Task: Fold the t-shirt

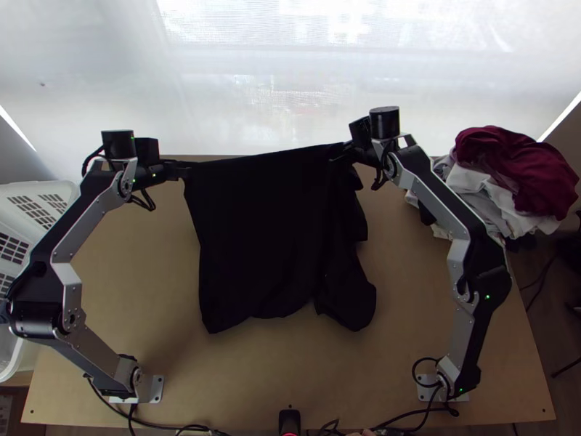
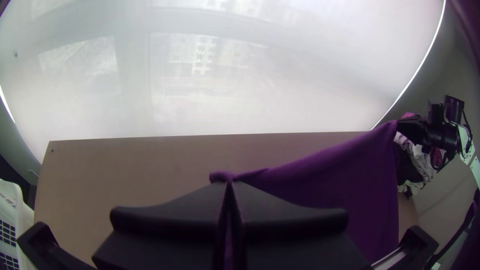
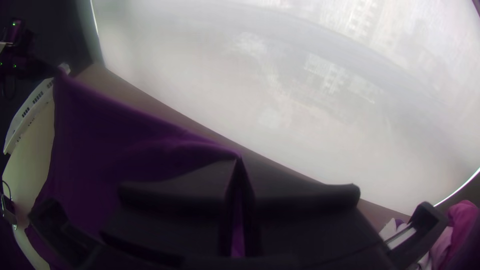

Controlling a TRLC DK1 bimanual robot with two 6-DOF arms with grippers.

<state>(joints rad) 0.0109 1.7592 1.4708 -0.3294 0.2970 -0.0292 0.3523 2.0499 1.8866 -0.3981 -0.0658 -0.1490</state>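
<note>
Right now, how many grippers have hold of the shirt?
2: left gripper at one end of the raised far edge of the t-shirt, right gripper near the other end.

Silver-grey links (image 1: pixel 88 224), seemingly black cables (image 1: pixel 151 203)

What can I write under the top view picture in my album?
The left gripper and right gripper hold a black t-shirt stretched between them over the wooden table.

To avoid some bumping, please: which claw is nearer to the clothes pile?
Right. The right claw is a short gap left of the clothes pile; the left claw is farther left, across the t-shirt, toward the white basket.
</note>
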